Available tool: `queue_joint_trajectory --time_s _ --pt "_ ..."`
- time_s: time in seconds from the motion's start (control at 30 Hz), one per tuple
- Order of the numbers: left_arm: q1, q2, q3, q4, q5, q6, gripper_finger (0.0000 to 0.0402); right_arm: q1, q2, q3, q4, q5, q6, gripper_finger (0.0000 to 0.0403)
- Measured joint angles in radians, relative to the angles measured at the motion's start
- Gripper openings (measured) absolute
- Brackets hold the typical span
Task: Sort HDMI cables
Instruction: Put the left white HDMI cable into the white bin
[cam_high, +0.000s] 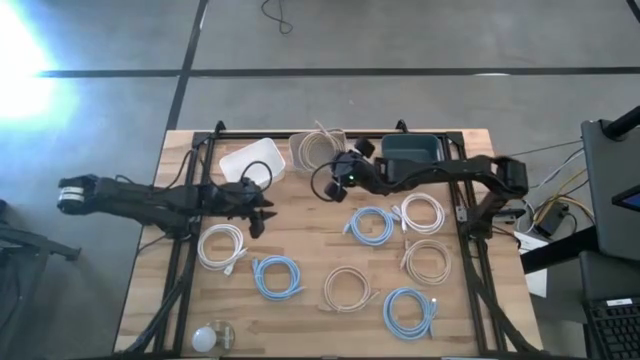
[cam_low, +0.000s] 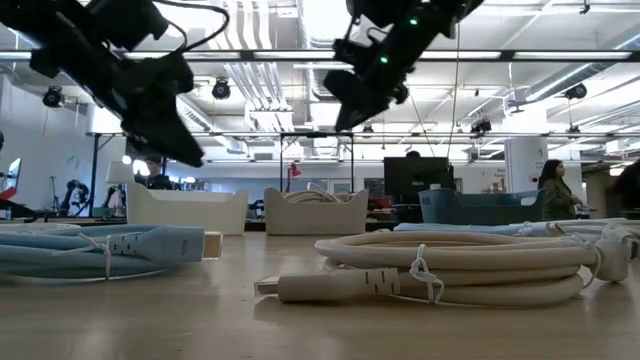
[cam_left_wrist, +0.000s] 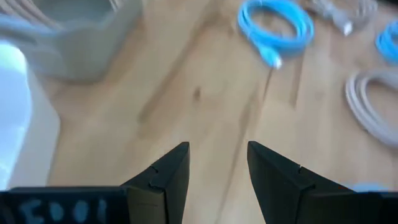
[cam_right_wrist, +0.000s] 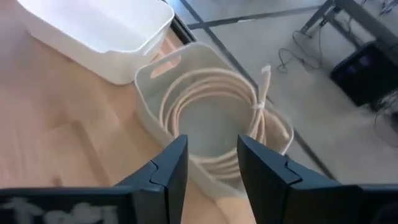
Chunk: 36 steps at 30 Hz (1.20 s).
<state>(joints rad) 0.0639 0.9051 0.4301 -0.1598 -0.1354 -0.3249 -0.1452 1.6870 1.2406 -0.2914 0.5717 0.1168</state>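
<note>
Wooden surface (cam_high: 300, 245) with three bins along its far edge: white bin (cam_high: 252, 163) to the left, beige bin (cam_high: 318, 150) in the middle, dark teal bin (cam_high: 411, 150) to the right. The beige bin holds one beige coiled cable (cam_right_wrist: 214, 118), its connector end sticking up over the rim; the white bin shows nothing inside. Loose on the surface, seven HDMI cables, each a small tied coil: white coil (cam_high: 225, 246) at the left; light blue coil (cam_high: 276, 276) just beside it toward the near edge; beige coil (cam_high: 349, 288) in the middle; light blue coil (cam_high: 372, 225) nearer the bins; white coil (cam_high: 421, 213) just beside that one; beige coil (cam_high: 428, 261) below it; light blue coil (cam_high: 410, 311) by the near right corner. Left hand (cam_high: 260, 218): raised over bare wood between the white bin and the white coil, fingers spread, nothing between them. Right hand (cam_high: 330, 185): raised just in front of the beige bin, fingers spread, nothing held, the coil in the bin visible past them. A small round white object (cam_high: 206, 338) sits at the near left edge, well apart from the cables. A person (cam_low: 553, 190) stands in the room beyond the surface.
</note>
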Motion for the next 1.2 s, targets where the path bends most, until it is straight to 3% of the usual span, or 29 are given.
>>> queue_joint_trajectory --time_s 0.33,0.5,0.7,1.2 --pt "-0.071 0.000 0.206 -0.725 0.004 -0.092 0.0165 0.004 -0.148 -0.276 0.049 -0.004 0.210 0.0123" --pt "-0.084 0.000 0.211 -0.983 0.029 -0.193 0.0165 0.004 -0.205 -0.373 0.126 -0.005 0.248 0.0115" --pt "-0.087 0.010 0.114 -0.903 0.124 -0.164 0.0157 0.003 -0.237 -0.436 0.219 -0.025 0.251 0.0104" --pt "-0.087 0.114 -0.052 -0.695 0.068 -0.332 0.0128 0.013 -0.241 -0.430 0.224 -0.034 0.250 0.0079"
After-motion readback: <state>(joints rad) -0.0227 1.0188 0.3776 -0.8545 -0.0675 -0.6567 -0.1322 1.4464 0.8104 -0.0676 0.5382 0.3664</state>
